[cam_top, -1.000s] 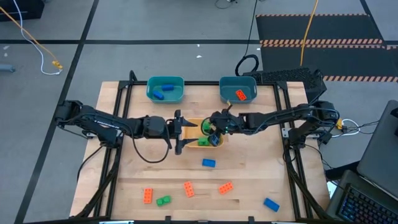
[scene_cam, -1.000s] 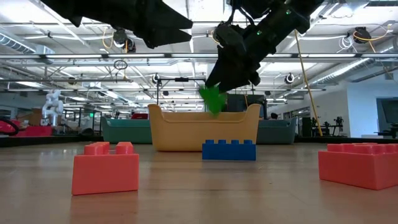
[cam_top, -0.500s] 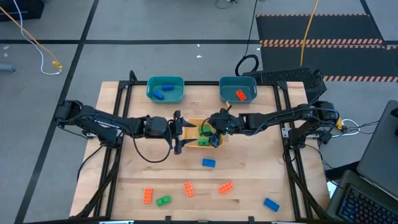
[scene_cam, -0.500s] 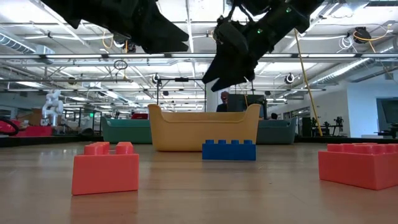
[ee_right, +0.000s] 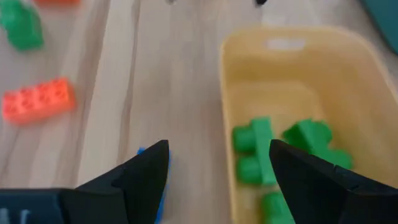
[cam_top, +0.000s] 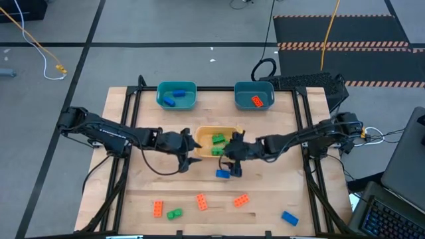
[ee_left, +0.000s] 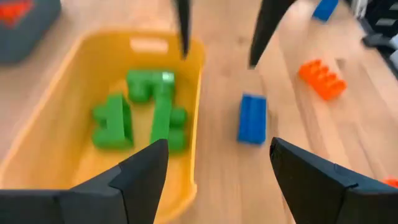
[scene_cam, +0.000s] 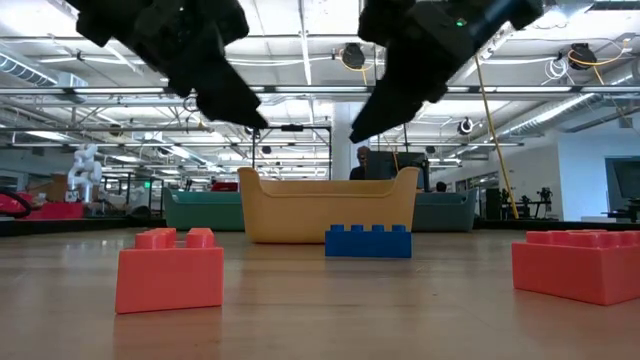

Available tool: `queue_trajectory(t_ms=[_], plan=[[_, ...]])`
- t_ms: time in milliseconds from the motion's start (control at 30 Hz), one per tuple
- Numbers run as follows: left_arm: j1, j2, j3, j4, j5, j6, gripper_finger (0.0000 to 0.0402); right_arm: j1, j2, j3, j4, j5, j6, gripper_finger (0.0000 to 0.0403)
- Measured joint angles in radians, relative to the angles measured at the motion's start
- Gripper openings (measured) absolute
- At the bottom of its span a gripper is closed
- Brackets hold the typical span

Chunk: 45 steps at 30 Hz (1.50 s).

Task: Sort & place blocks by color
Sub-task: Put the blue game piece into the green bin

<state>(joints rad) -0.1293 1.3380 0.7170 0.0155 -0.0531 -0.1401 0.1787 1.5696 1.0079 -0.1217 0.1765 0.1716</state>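
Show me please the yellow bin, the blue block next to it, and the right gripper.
yellow bin [cam_top: 199,132], high view, on its left rim.
blue block [cam_top: 222,174], high view, on its top.
right gripper [cam_top: 234,168], high view, between its open fingertips.

Blue block [ee_right: 151,186] mostly hidden behind right gripper's finger [ee_right: 134,180], seemingly.

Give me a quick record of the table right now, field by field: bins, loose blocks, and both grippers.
yellow bin: holds green blocks
left teal bin: blue blocks
right teal bin: one orange block
loose blocks: blue block near the yellow bin; three orange, one green, one more blue along the near edge
left gripper: open, empty, beside the yellow bin
right gripper: open, empty, over that blue block
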Motion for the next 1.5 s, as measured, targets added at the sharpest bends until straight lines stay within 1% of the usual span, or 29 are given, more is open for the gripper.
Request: queue_trajectory(t_ms=[167, 333, 500, 733, 800, 933, 1067, 1133, 1200, 1300, 1400, 1500], plan=[[-0.043, 0.0, 0.0, -0.074, -0.001, -0.074, 0.0282, 0.056, 0.0, 0.0, -0.063, 0.012, 0.06, 0.027], [-0.099, 0.0, 0.001, -0.142, -0.008, -0.129, 0.0282, 0.13, 0.0, 0.0, -0.093, 0.067, 0.096, 0.027], [-0.165, 0.0, 0.056, -0.291, -0.139, -0.189, 0.0282, 0.182, 0.019, 0.0, -0.071, 0.143, 0.111, 0.027], [-0.254, 0.0, 0.087, -0.338, -0.284, -0.224, 0.0282, 0.215, 0.159, 0.0, -0.014, 0.14, 0.185, 0.0269], [-0.265, 0.0, 0.087, -0.362, -0.307, -0.246, 0.0282, 0.216, 0.191, 0.0, -0.002, 0.142, 0.207, 0.0269], [-0.275, -0.001, 0.087, -0.356, -0.317, -0.267, 0.0282, 0.216, 0.228, 0.0, -0.001, 0.189, 0.23, 0.0269], [-0.283, -0.005, 0.087, -0.356, -0.319, -0.261, 0.0282, 0.216, 0.249, 0.0, 0.034, 0.189, 0.233, 0.0269], [-0.283, -0.005, 0.087, -0.357, -0.339, -0.256, 0.0282, 0.216, 0.262, 0.0, 0.05, 0.176, 0.235, 0.0266], [-0.28, -0.005, 0.087, -0.356, -0.356, -0.236, 0.0282, 0.216, 0.268, 0.0, 0.051, 0.16, 0.247, 0.0256], [-0.27, -0.005, 0.087, -0.355, -0.36, -0.21, 0.0282, 0.216, 0.281, 0.0, 0.062, 0.162, 0.259, 0.0232], [-0.262, -0.005, 0.087, -0.355, -0.36, -0.205, 0.0282, 0.216, 0.291, 0.0, 0.071, 0.161, 0.257, 0.0192], [-0.262, -0.005, 0.087, -0.329, -0.369, -0.186, 0.0282, 0.218, 0.294, 0.0, 0.079, 0.162, 0.236, 0.0139]])
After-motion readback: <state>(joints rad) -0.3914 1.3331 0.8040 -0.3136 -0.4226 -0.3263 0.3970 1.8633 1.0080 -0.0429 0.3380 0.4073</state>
